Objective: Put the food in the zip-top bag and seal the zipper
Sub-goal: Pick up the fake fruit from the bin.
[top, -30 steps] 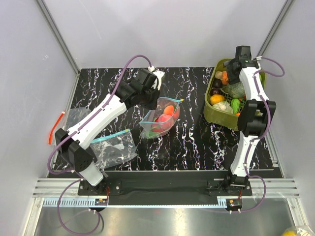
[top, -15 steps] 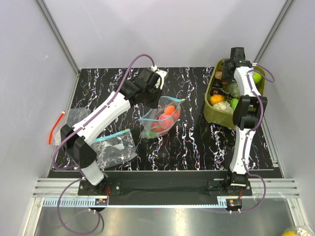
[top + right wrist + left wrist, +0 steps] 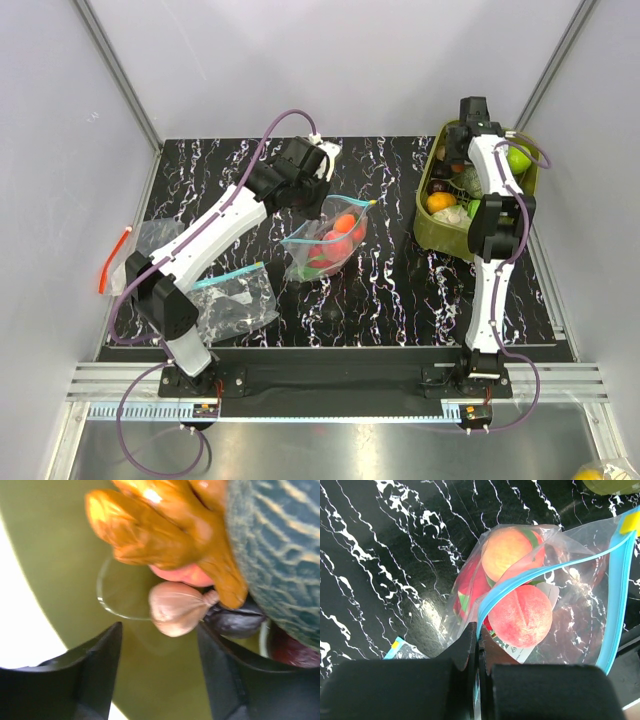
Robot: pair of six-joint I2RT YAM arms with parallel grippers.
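The zip-top bag [image 3: 325, 245] lies mid-table with peach, orange and red toy food [image 3: 520, 615] inside. My left gripper [image 3: 479, 632] is shut on its blue-green zipper strip [image 3: 505, 587] at the mouth's near end; in the top view it [image 3: 318, 190] is at the bag's upper left corner. My right gripper [image 3: 157, 630] is open, down inside the olive-green tub [image 3: 55, 570], its fingers either side of a small tan garlic-shaped toy [image 3: 175, 607]. An orange knobbly toy [image 3: 165, 530] and a green netted melon [image 3: 280, 550] lie just beyond it.
The olive-green tub [image 3: 432, 225] at the back right holds several more toy foods. Two other clear bags lie at the left: one with a blue-green strip [image 3: 235, 300], one with an orange-red strip [image 3: 150, 235]. The right arm [image 3: 495, 230] reaches over the tub.
My right gripper has moved left and toward the far corner of the tub, lower among the toys. My left gripper has shifted slightly, still holding the bag's mouth.
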